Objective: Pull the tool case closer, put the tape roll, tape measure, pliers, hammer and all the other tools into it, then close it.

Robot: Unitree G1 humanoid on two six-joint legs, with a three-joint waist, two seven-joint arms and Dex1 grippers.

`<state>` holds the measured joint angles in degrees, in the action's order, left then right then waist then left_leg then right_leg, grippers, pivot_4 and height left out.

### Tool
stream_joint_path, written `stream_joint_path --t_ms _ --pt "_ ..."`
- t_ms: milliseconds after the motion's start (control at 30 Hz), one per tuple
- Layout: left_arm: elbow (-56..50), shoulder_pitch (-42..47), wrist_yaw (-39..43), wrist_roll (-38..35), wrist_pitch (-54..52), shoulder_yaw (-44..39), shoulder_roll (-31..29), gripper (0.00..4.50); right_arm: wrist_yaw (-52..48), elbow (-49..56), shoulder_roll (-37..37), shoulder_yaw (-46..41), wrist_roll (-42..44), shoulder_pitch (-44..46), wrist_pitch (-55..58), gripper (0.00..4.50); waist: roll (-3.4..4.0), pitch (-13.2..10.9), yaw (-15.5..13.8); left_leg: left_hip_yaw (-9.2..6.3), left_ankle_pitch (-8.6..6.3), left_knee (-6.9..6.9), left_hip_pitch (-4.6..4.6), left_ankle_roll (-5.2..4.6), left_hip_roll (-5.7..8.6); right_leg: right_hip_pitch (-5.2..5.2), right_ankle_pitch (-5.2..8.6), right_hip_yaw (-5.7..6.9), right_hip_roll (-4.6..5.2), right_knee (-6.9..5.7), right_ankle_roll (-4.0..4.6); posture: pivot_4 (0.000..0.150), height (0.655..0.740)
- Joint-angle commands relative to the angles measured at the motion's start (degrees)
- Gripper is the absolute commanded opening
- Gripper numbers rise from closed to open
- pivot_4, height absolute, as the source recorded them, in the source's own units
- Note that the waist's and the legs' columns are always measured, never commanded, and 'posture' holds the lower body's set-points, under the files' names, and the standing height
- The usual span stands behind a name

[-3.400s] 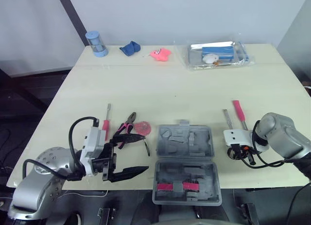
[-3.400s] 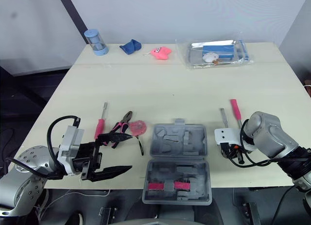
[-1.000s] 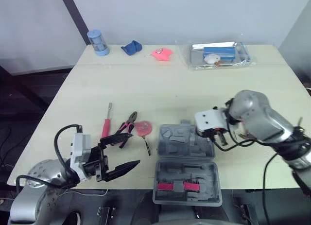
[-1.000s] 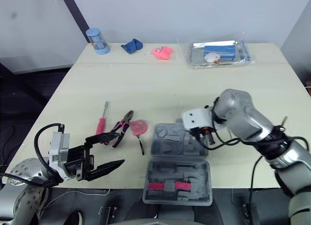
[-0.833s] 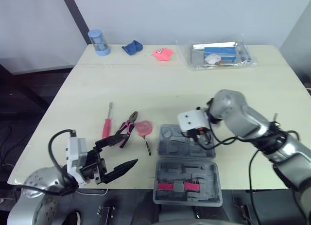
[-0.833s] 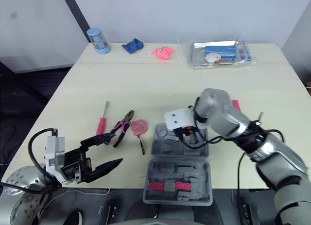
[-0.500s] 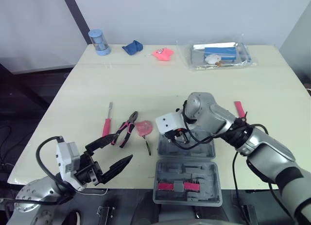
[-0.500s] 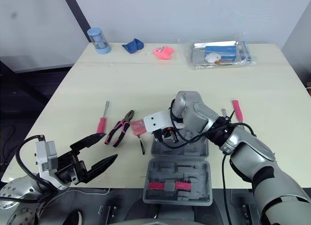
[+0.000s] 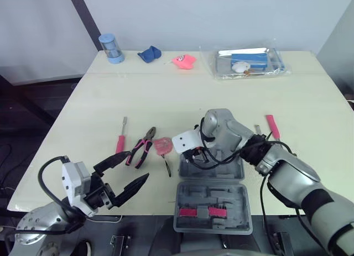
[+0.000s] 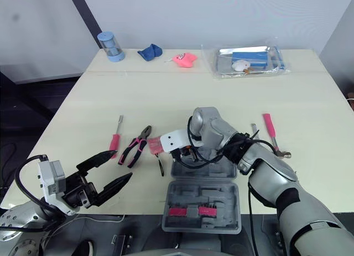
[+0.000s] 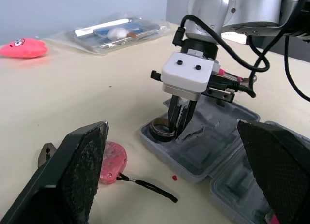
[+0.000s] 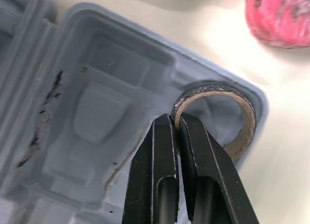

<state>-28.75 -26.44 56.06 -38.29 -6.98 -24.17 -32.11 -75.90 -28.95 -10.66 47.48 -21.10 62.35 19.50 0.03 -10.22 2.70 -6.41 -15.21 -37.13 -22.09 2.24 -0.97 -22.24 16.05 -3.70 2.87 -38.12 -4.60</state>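
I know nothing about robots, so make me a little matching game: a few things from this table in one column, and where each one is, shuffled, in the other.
Things:
1. tape roll
2. pliers
3. blue cylinder
4. tool case

Places:
A. far left corner of the table
B. lying open at the table's near edge
C. pinched by the fingers of the right gripper
D. flat on the table beside the red screwdriver

Pairs: 1-C, 2-D, 3-A, 4-B.

wall [image 9: 221, 12]: pale grey | table [image 9: 166, 95]: light wood | floor [image 9: 27, 118]: dark
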Motion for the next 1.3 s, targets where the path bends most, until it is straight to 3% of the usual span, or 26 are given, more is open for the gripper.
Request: stream_joint_path --t_ms 33,533,667,867,1300 --pt "-1.1 -0.2 0.1 -0.2 1.1 -1.2 -0.4 4.50 -0.1 -0.4 0.9 -1.3 -0.5 1.6 -1.2 0.03 0.00 0.0 0.0 0.00 0.00 0.00 0.00 0.00 0.00 0.00 0.00 0.00 0.00 0.00 0.00 0.150 0.7400" --pt "-0.5 -0.2 0.8 -0.2 1.1 -1.2 -0.7 4.50 -0.3 -0.2 1.9 -2.8 -0.8 1.7 -1.5 0.03 0.01 0.0 0.2 0.00 0.00 0.02 0.00 0.00 0.00 -0.01 0.00 0.00 0.00 0.00 0.00 0.150 0.7400" --pt "-0.2 -0.1 1.0 -0.1 1.0 -1.1 -0.8 4.50 -0.9 0.0 1.8 -2.6 -0.9 1.1 -1.5 1.51 0.00 0.0 0.4 0.00 0.00 0.02 -0.01 0.00 0.00 -0.01 0.00 0.00 0.00 0.00 0.00 0.150 0.7400" --pt "0.6 0.0 1.6 -0.1 1.0 -1.5 -1.2 4.50 -0.6 0.2 1.5 -2.9 -1.1 1.2 -1.5 4.46 0.01 0.0 1.1 -0.01 0.00 0.03 0.00 0.00 0.00 -0.02 0.00 0.00 0.00 0.00 0.00 0.150 0.7400" --pt "1.5 1.1 2.2 -0.3 0.8 -1.0 -1.9 4.50 -3.4 7.8 -0.6 -6.1 1.6 0.2 4.9 4.49 0.02 0.0 1.2 -0.02 0.00 0.04 -0.01 -0.01 0.00 -0.02 0.00 0.00 0.00 0.00 0.00 0.150 0.7400"
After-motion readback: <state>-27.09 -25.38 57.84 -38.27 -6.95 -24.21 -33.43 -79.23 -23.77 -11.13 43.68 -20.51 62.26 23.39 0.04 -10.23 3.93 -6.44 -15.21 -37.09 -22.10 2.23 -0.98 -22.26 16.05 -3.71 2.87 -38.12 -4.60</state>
